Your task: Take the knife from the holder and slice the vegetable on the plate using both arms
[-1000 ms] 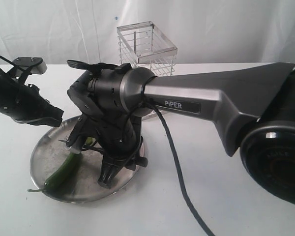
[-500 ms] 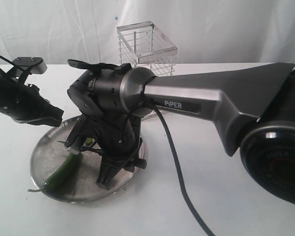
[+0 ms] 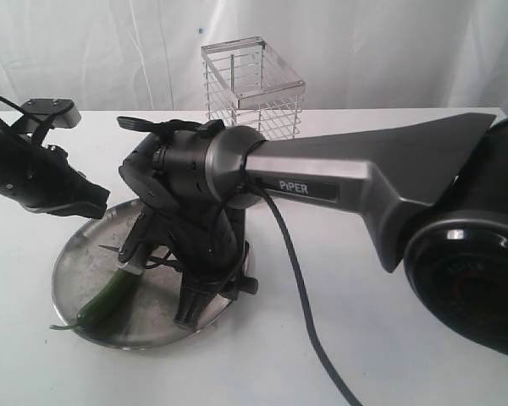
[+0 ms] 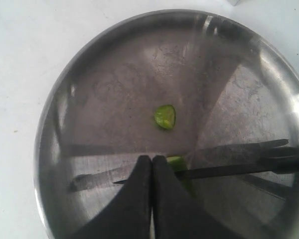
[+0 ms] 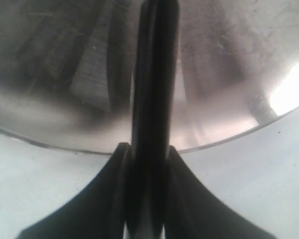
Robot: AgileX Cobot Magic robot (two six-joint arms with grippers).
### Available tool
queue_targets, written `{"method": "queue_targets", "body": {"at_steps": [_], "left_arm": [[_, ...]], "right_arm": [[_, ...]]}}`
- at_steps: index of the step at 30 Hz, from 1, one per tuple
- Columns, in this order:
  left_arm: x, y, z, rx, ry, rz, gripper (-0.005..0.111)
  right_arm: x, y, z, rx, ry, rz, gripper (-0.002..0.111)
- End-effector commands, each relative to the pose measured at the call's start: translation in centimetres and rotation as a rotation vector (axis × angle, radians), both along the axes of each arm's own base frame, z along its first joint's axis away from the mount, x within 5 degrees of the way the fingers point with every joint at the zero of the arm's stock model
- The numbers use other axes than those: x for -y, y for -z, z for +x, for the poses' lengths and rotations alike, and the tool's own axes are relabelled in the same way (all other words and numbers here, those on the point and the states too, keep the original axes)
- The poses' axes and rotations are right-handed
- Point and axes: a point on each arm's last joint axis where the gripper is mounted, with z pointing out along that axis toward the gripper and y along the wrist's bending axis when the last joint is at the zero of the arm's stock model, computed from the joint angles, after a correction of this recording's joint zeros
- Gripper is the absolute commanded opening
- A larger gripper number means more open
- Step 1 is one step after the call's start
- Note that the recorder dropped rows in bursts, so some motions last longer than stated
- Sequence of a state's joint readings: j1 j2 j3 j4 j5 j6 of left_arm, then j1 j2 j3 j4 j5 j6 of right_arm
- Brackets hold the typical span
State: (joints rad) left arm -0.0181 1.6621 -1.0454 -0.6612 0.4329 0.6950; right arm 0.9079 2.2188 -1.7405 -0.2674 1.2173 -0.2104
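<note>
The slender glossy green chili pepper [image 3: 108, 298] lies on the near-left part of the round dull-silver steel plate [image 3: 72, 254], with a small cut-off green piece [image 4: 165, 116] lying apart nearer the plate's middle. It looks light, slick and round, likely to roll, so it wants pinning on its body just beside the cut. The slim black knife [image 4: 224, 170] crosses it, clamped by its handle in the right gripper [image 5: 147, 164]. The left gripper [image 4: 152, 172] has its fingers pressed together in the air by the plate's far-left rim, holding nothing. The silver wire holder [image 3: 254, 85] stands far behind.
</note>
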Motion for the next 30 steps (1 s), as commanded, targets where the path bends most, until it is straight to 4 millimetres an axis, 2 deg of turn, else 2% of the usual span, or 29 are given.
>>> {"method": "queue_targets", "body": {"at_steps": [1, 13, 18, 24, 30], "left_arm": [[0.3, -0.1, -0.5, -0.023, 0.010, -0.021, 0.000], [0.6, 0.1, -0.9, -0.072, 0.043, -0.042, 0.000], [0.7, 2.1, -0.2, -0.121, 0.017, -0.061, 0.000], [0.6, 2.3, 0.1, -0.101, 0.010, -0.059, 0.000], [0.8, 4.1, 0.6, -0.149, 0.001, -0.077, 0.000]], "right_arm": [[0.1, -0.1, -0.1, 0.006, -0.020, -0.015, 0.000], [0.1, -0.1, -0.1, 0.006, -0.020, -0.015, 0.000], [0.1, -0.1, -0.1, 0.006, -0.020, -0.015, 0.000], [0.1, -0.1, -0.1, 0.007, -0.022, -0.016, 0.000], [0.1, -0.1, -0.1, 0.006, -0.029, -0.018, 0.000]]}}
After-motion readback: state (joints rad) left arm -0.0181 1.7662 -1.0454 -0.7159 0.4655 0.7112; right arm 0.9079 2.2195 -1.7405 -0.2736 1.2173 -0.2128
